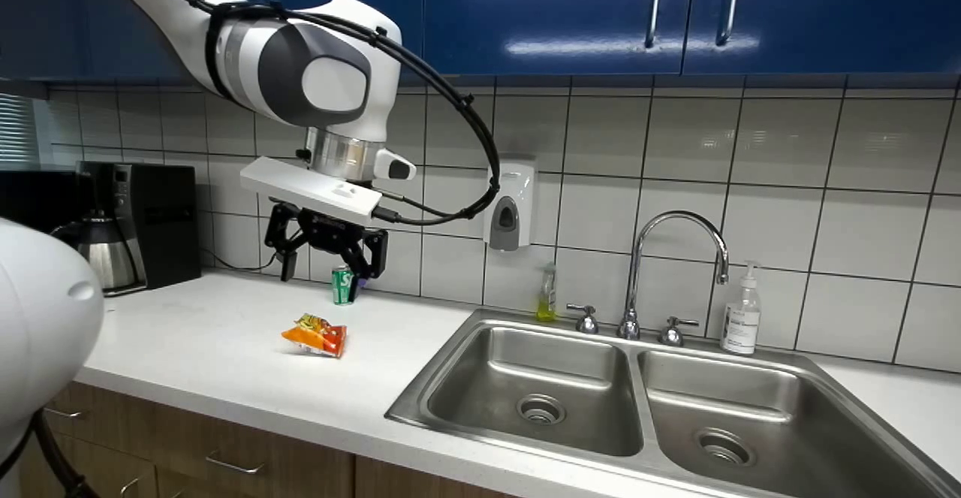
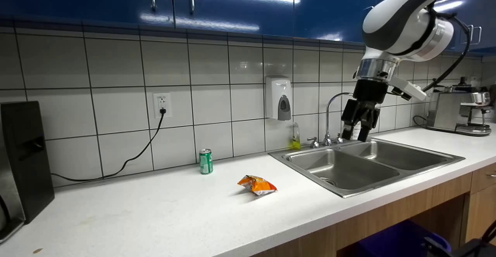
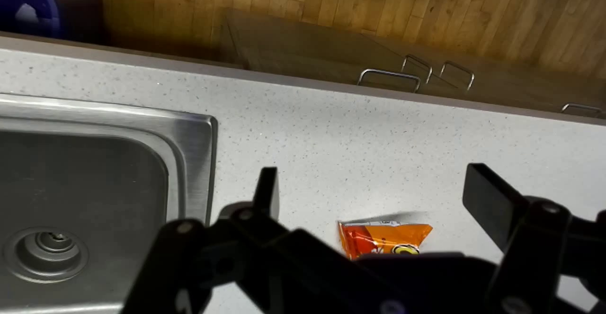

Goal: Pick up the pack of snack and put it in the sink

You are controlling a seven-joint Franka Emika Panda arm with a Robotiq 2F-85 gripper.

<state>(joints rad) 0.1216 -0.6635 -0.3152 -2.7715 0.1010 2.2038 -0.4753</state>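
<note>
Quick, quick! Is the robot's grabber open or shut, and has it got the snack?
Gripper: open, holding nothing; the pack of snack lies on the counter.

white arm | grey panel | black cable | silver collar | black end effector

In an exterior view the white arm extends from the upper left, its wrist angled downward. In the wrist view the black fingers stand spread wide apart, tips at centre and right.
</note>
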